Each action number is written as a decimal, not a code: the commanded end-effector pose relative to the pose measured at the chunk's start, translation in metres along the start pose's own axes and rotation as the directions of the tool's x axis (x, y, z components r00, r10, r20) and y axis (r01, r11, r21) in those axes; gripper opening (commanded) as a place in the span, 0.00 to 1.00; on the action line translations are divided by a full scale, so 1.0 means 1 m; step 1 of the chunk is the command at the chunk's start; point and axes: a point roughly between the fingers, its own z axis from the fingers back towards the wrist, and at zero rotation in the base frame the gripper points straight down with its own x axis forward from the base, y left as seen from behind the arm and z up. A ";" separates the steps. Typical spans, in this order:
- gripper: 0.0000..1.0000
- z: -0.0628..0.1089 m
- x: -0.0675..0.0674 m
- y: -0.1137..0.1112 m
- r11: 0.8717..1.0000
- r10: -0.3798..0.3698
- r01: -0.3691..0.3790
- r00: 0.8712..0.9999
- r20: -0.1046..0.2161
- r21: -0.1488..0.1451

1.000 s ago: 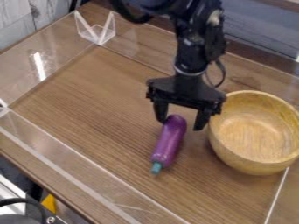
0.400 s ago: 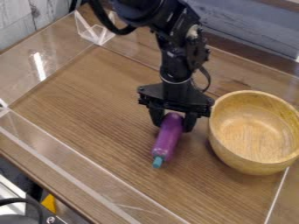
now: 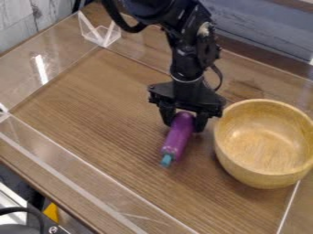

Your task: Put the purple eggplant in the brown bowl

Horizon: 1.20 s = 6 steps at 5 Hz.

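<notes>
The purple eggplant (image 3: 177,143) lies on the wooden table just left of the brown bowl (image 3: 222,137), its teal stem tip pointing toward the front. My gripper (image 3: 184,119) points straight down over the eggplant's far, thick end. Its two black fingers press against either side of that end, shut on it. The eggplant still rests on the table. The bowl stands upright with nothing in it, a finger's width from the right fingertip.
Clear acrylic walls (image 3: 49,155) fence the wooden table along the left and front. A small clear acrylic stand (image 3: 98,32) sits at the back left corner. Bare tabletop stretches left of the eggplant.
The gripper came down over the eggplant's thick end and its fingers narrowed from wide open until they closed on it. The eggplant has shifted toward the back.
</notes>
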 end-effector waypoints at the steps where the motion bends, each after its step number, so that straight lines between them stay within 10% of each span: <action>1: 0.00 -0.005 -0.006 0.006 0.998 -0.058 0.058 0.998 -0.025 0.008; 2: 0.00 -0.004 -0.009 0.007 0.994 -0.108 0.108 0.994 -0.034 0.004; 6: 0.00 0.015 -0.025 0.028 0.997 0.069 -0.066 0.995 -0.075 0.045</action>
